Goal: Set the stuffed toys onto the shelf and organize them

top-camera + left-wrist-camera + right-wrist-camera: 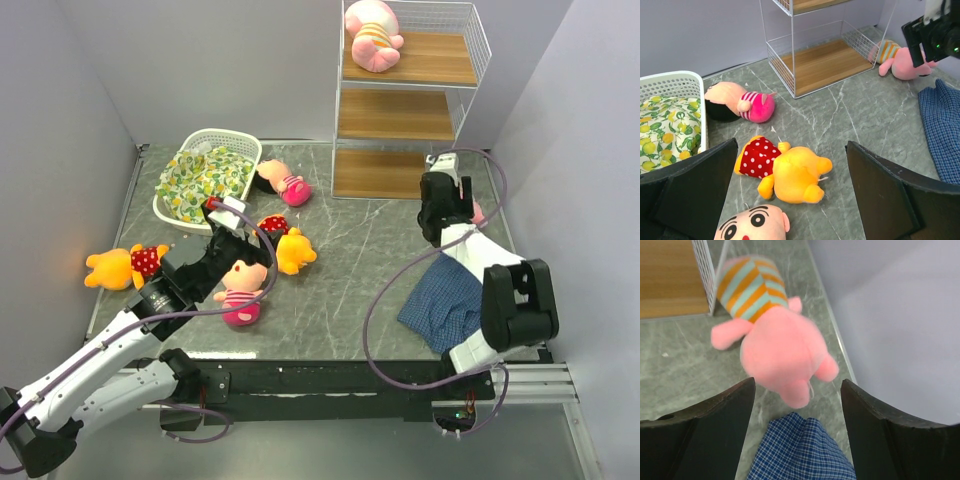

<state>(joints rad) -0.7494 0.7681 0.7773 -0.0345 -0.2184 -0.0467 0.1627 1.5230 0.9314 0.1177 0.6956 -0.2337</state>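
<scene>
The shelf point(405, 115) stands at the back right, and one striped piglet point(373, 35) lies on its top board. A second piglet point(775, 345) lies on the table beside the shelf's bottom board point(670, 280). My right gripper point(797, 385) is open just short of it, above the edge of the blue cloth. My left gripper point(791, 150) is open over a bear in a red dotted shirt point(790, 172), with a doll's head point(752, 225) below it. Another doll point(283, 183) lies by the basket. A second bear point(125, 266) lies at the far left.
A white lattice basket point(238, 140) with a green-yellow cloth point(205, 178) sits at the back left. A blue plaid cloth point(450, 295) lies at the right, under the right arm. The right wall runs close to the piglet on the table.
</scene>
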